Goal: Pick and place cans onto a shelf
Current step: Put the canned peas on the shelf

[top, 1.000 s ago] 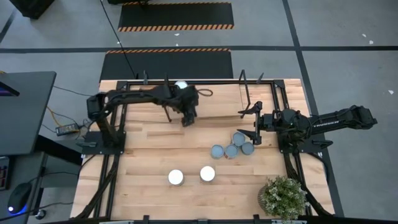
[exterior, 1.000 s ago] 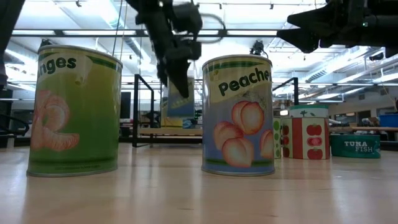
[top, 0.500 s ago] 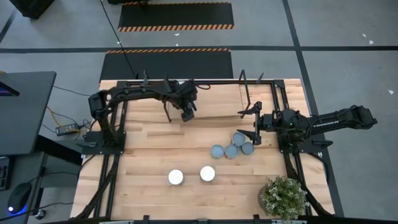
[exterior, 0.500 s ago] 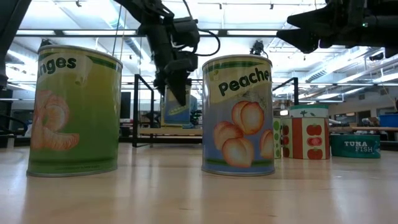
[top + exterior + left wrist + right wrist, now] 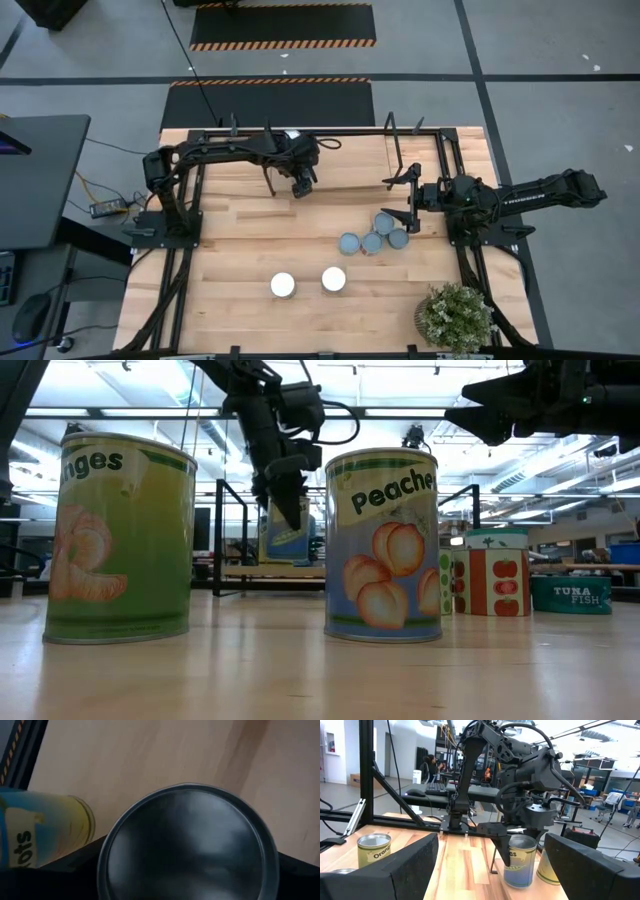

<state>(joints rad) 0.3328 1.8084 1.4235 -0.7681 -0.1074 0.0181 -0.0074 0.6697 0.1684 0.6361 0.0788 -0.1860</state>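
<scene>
Carried farther back toward the shelf [image 5: 400, 150], a blue-labelled can [image 5: 520, 861] is being released by the left hand [image 5: 303, 184]. Right hand [image 5: 411, 200] held apart above the worktop [image 5: 240, 250].

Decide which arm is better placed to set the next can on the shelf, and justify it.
Left. Its gripper is opening around a can low over the shelf, beside a can already there. The right gripper hangs open and empty near the grey cans.
</scene>
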